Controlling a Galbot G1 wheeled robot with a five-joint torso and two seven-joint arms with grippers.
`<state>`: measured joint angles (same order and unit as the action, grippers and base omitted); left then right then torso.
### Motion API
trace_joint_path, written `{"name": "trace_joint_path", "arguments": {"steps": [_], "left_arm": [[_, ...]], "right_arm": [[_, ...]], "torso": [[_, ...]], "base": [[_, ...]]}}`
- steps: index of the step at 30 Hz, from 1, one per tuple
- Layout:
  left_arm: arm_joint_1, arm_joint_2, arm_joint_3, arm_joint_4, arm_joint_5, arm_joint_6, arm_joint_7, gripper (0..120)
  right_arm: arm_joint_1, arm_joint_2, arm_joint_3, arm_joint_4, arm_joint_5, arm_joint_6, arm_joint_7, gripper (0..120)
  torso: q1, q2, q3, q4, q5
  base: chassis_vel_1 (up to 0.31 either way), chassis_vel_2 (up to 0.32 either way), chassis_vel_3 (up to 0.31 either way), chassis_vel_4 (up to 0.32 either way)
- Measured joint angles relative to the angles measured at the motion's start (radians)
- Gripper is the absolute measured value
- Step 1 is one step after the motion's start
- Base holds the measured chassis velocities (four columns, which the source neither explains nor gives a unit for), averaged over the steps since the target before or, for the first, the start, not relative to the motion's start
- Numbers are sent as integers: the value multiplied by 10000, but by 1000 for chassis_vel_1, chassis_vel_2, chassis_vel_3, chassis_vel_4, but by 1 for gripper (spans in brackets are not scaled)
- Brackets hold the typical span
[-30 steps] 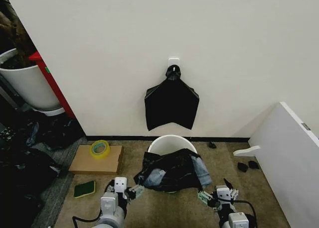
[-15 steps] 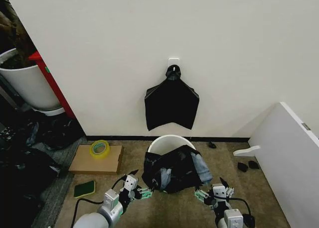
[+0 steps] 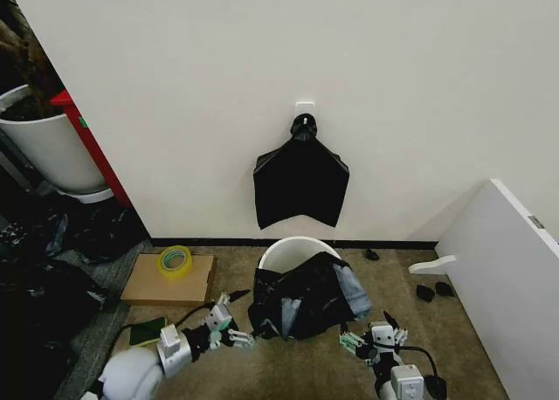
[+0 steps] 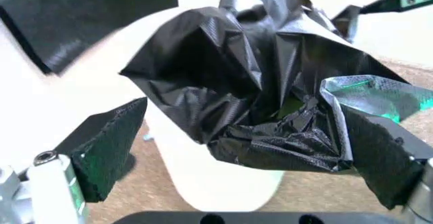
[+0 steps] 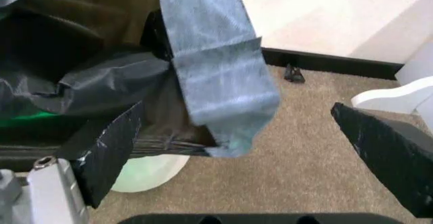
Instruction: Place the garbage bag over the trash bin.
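The white trash bin (image 3: pixel 300 245) stands on the carpet by the wall. The crinkled black garbage bag (image 3: pixel 306 300) is draped over its front rim and side, and the back of the rim is bare. My left gripper (image 3: pixel 236 320) is at the bag's lower left corner. In the left wrist view my left gripper (image 4: pixel 244 153) is open, with folds of the garbage bag (image 4: pixel 257 97) between its fingers and resting against one pad. My right gripper (image 3: pixel 367 328) is at the bag's lower right. It (image 5: pixel 250 148) is open wide, with the bag's edge (image 5: pixel 210 72) hanging between its fingers.
A flat black bag (image 3: pixel 301 186) hangs from a wall hook above the bin. To the left are a cardboard piece (image 3: pixel 166 282) with a yellow tape roll (image 3: pixel 175 260), a green sponge (image 3: pixel 147 331) and a white planter (image 3: pixel 48 147). A white board (image 3: pixel 511 269) leans at the right.
My left arm has swung out to the left, with its gripper still at the bag's corner. The bag's left edge has bunched inward. My right gripper has edged slightly toward the bag.
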<state>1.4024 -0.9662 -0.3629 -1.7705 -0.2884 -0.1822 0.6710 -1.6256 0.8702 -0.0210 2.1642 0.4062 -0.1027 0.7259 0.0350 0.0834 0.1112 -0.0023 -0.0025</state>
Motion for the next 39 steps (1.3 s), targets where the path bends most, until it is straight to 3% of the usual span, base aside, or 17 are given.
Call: {"name": "trace_joint_path", "arguments": {"steps": [6,13,19,23,26,29,32,35,37,39], "left_arm": [[-236,-105,-599,616,-397,-455,1121,100],[-737,-526,-1477,1910,-2048,-1196,4402,100],[-1208,-829,-1763,2935,-3967,-1002,7002,100],[-1498,-937,-1788,3584,-4505,-892,7562,100],[-1592,-976,-1706,3851,-4530,-1056,7408,100],[-1671,-1101,-1365,4222,-4443,-1631,6497,100],[-1723,-1232,-1243,4364,-4738,-1530,6429,100],[-1820,-1299,-1236,4512,-5000,-1292,6870,100],[-2100,-1351,-1358,4874,-5322,-910,7995,100],[-2225,-1348,-1451,5003,-5339,-798,8338,100]], "right_arm": [[-30,106,16,-53,-20,-5,-19,100],[-57,181,55,-69,-39,-5,-29,100],[-62,182,56,-69,-47,-8,-34,100],[-45,162,62,-105,-48,-10,-37,100],[-2,162,62,-158,-45,-11,-47,100],[164,186,45,-309,-12,-7,-81,100],[319,190,41,-441,68,-1,-97,100],[441,188,50,-559,134,1,-110,100],[715,218,94,-789,237,1,-132,100],[816,240,108,-864,279,1,-137,100]], "torso": [[0,0,0,0,0],[0,0,0,0,-1],[0,0,0,0,0],[0,0,0,0,0],[0,0,0,0,1],[0,0,0,0,-1],[0,0,0,0,0],[0,0,0,0,0],[0,0,0,0,-1],[0,0,-1,0,0]], "base": [[0,0,0,0],[0,0,0,0],[0,0,0,0],[0,0,0,0],[0,0,0,0],[0,0,0,0],[0,0,0,0],[0,0,0,0],[0,0,0,0],[0,0,0,0]]}}
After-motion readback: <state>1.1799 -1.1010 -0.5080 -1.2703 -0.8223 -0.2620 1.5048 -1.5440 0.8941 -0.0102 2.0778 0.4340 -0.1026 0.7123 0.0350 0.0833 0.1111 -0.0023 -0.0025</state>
